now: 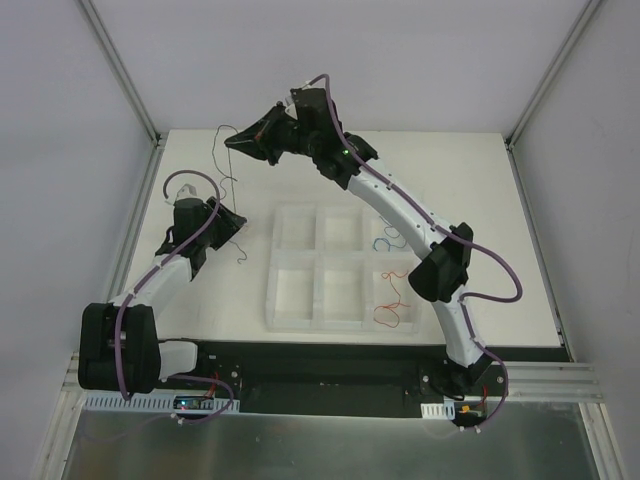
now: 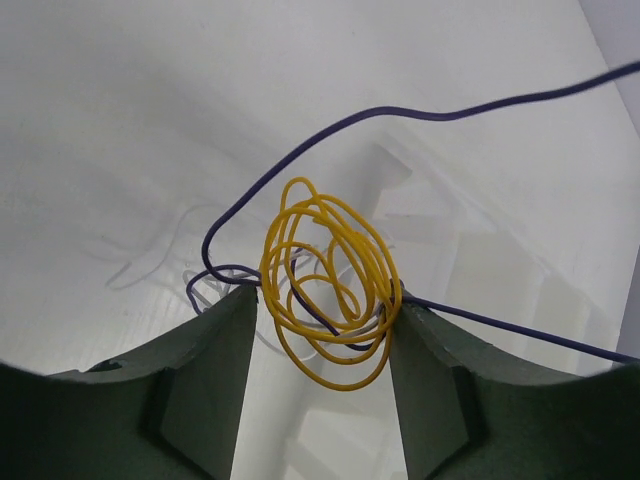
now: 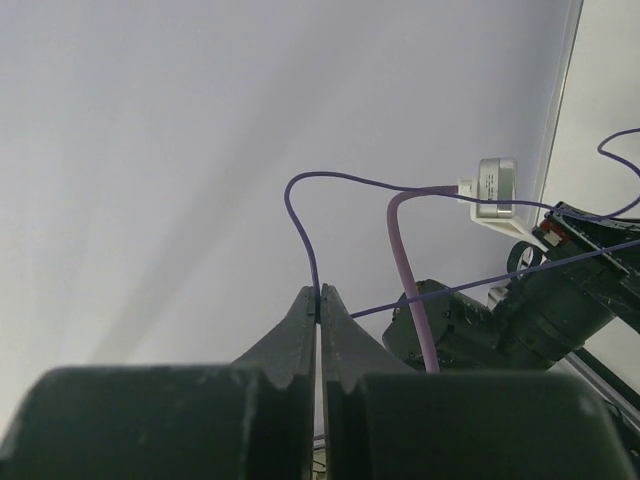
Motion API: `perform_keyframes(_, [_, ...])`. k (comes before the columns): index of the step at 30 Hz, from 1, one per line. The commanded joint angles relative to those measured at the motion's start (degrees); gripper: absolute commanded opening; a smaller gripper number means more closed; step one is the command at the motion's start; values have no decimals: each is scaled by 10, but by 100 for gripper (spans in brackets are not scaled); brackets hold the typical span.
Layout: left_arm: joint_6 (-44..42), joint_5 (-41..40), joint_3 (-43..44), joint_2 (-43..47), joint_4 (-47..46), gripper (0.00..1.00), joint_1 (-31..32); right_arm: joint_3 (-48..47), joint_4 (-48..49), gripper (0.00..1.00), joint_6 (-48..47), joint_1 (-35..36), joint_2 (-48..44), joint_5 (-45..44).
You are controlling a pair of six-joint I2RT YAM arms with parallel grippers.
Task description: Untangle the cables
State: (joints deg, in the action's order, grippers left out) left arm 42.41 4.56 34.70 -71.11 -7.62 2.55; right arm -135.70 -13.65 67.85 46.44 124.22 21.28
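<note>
Yellow coil (image 2: 330, 285) sits in L claw (image 2: 325, 296), grip unclear; purple wire (image 2: 440, 113) ends cropped.

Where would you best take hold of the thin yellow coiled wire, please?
Probably on the outer rim of the thin yellow coiled wire, where its loops bunch, coming edge-on from outside; the thin purple wire threads its open middle.

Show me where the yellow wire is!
In the left wrist view, the yellow wire is a coil between the left gripper's fingers, with the purple wire crossing it.
</note>
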Motion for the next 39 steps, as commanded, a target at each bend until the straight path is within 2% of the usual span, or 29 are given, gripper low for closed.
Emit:
perform_keyframes(1, [-32,-17,-30,-45,156,53,-18,-84,176,0,26,-9,-130,18])
perform_keyframes(6, [-46,-14,-23,-53,167,56,-21,-86,176,0,30,-13,-134,22])
perform_keyframes(8, [-51,-14,-18,-52,175,63,-21,-91,176,0,32,-15,-134,23])
perform_keyframes(11, [-70,9,-6,-70,194,65,-49,-114,175,0,23,-20,-136,23])
perform_keyframes(13, [-91,26,11,-81,216,59,-52,-109,173,0,20,-26,-146,28])
perform_keyframes(15, [-115,81,11,-62,210,45,-56,-83,166,0,-2,-32,-161,39])
perform_keyframes(19, [-116,236,-13,29,141,44,-55,35,154,0,-46,-35,-197,66])
perform_keyframes(22, [-91,272,-17,116,147,41,-55,100,139,0,-101,-36,-203,92])
perform_keyframes(25, [-66,266,-11,181,214,38,-54,121,53,0,-195,-38,-199,88])
perform_keyframes(27, [-52,299,-12,201,233,38,-54,111,-39,0,-255,-42,-186,67])
perform_keyframes(31, [-11,345,-24,238,274,40,-54,102,-139,0,-352,-62,-156,12])
perform_keyframes(34, [0,324,-5,284,344,53,-55,90,-208,0,-431,-71,-134,-46])
perform_keyframes(35, [-3,311,6,297,369,62,-55,90,-223,0,-452,-72,-128,-66])
perform_keyframes(37, [-11,258,37,310,450,94,-56,92,-246,0,-471,-77,-113,-69])
perform_keyframes(38, [-15,225,55,309,486,99,-55,97,-246,0,-470,-77,-109,-52])
perform_keyframes(39, [-20,201,70,302,520,99,-55,106,-237,0,-464,-76,-106,-25])
